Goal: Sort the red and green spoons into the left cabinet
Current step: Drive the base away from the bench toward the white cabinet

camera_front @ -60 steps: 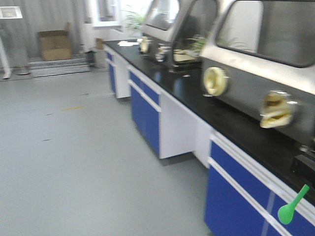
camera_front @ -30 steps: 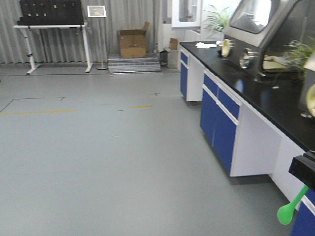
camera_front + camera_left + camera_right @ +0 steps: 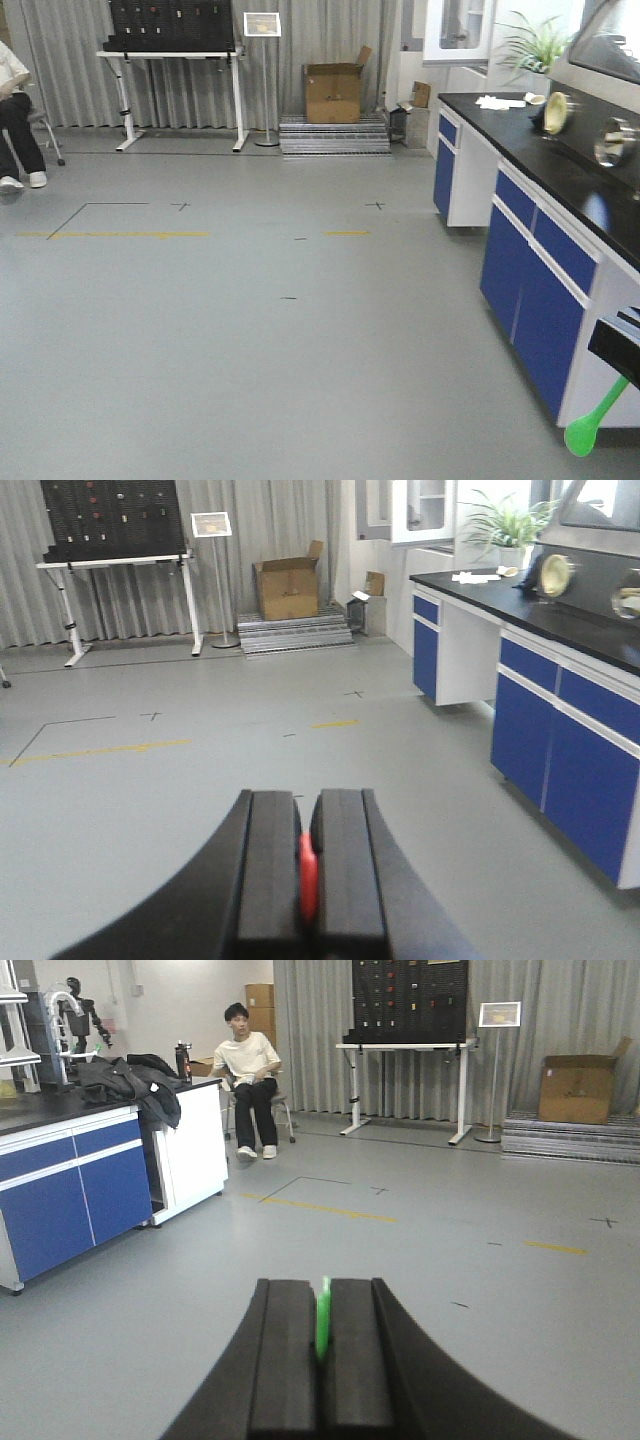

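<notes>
The left black padded pincer (image 3: pixel 305 880) is closed tight on the thin bright red plastic spoon (image 3: pixel 308 878). Only a red sliver shows between the pads, so the spoon's long axis cannot be read. The right black padded pincer (image 3: pixel 322 1332) is likewise clamped on the thin bright green plastic spoon (image 3: pixel 323 1318). In the front view this spoon hangs below the pincer, just off the near end of the long blue-fronted, black-topped bench (image 3: pixel 570 165), handle uppermost, oval bowl lowest and slanted away from the bench. Out from the bench spreads bare grey floor (image 3: pixel 250 350). Past the bench's far end sits a brown cardboard box (image 3: pixel 335 92), and farther from the bench a black pegboard panel on a white-legged stand (image 3: pixel 172 25) before grey curtains. The grey-white shelving cabinet cannot be made out for certain in any view, so which way it lies from either pincer cannot be told. Judging by this, the base must first reach it before either spoon can be set down.
</notes>
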Controlling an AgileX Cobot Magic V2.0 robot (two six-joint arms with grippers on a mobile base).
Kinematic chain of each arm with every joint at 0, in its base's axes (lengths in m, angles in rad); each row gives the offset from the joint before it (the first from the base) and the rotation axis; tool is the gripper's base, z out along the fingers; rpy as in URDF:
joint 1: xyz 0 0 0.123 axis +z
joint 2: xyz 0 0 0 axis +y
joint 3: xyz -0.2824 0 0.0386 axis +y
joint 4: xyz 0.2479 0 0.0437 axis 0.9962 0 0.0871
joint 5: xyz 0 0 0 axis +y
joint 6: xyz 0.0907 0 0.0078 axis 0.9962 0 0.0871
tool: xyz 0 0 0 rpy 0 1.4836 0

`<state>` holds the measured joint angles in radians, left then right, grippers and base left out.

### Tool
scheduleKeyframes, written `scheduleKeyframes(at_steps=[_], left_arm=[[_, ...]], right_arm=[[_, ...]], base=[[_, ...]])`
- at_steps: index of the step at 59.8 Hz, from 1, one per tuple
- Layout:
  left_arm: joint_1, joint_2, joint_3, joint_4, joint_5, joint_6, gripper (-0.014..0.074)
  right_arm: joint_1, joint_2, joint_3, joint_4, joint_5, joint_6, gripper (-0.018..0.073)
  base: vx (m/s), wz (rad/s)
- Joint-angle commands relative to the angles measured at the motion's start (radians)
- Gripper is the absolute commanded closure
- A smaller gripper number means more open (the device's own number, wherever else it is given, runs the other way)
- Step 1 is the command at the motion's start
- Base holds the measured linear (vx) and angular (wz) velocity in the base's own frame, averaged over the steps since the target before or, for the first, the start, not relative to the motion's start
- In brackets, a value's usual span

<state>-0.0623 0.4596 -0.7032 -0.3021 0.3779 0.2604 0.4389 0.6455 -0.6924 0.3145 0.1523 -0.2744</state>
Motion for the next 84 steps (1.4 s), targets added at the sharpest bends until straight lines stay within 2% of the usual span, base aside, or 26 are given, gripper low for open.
scheduleKeyframes(at_steps=[1,37,84], left_arm=[[-0.006,0.008,-0.029,-0.017,-0.074,-0.01,0.06],[-0.006,0.008,-0.029,-0.017,-0.074,-0.01,0.06],[-0.007,0.009,-0.029,-0.017,-0.074,-0.01,0.06]], right_arm=[[-0.002,0.0,-0.028,0.003,-0.082,-0.002,0.0562],[-0.002,0.0,-0.028,0.003,-0.086,-0.002,0.0562],[-0.002,0.0,-0.028,0.003,-0.082,-0.002,0.0562]], base=[[0.52,0.2],[0.58,0.12],[0.63,-0.11]])
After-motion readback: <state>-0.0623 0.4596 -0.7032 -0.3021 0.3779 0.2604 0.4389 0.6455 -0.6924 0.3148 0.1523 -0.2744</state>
